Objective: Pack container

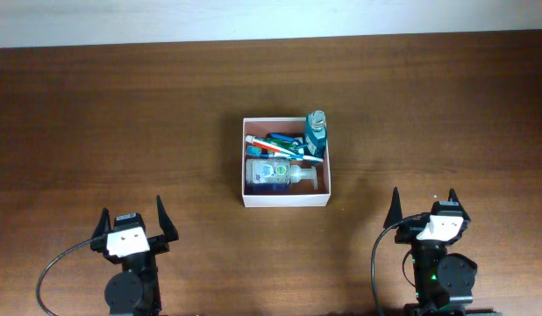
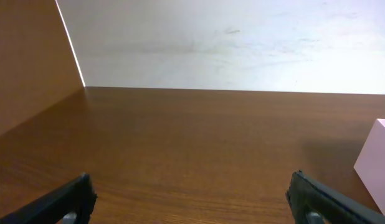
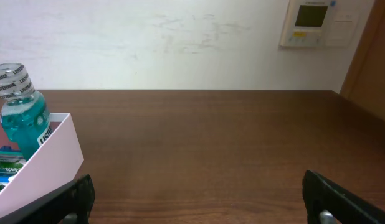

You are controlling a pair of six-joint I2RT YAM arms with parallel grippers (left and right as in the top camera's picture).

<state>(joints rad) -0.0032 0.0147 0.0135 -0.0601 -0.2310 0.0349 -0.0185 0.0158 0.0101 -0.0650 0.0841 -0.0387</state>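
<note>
The container (image 1: 286, 199), a square white-walled box, sits mid-table. Inside lie a clear soap pump bottle (image 1: 280, 173), a toothbrush (image 1: 271, 144) and other toiletries, with a blue mouthwash bottle (image 1: 317, 133) standing in its far right corner. In the right wrist view the mouthwash bottle (image 3: 21, 112) rises over the container's wall (image 3: 49, 162) at the left. The left wrist view catches only a pale corner of the container (image 2: 378, 158) at the right edge. My left gripper (image 1: 132, 217) is at the near left, open and empty. My right gripper (image 1: 424, 204) is at the near right, open and empty too.
The brown wooden table (image 1: 122, 114) reaches to a white wall (image 3: 149, 43) at the back. A wall thermostat (image 3: 317, 22) hangs at the upper right of the right wrist view. A wooden panel (image 2: 27, 68) stands at the left of the left wrist view.
</note>
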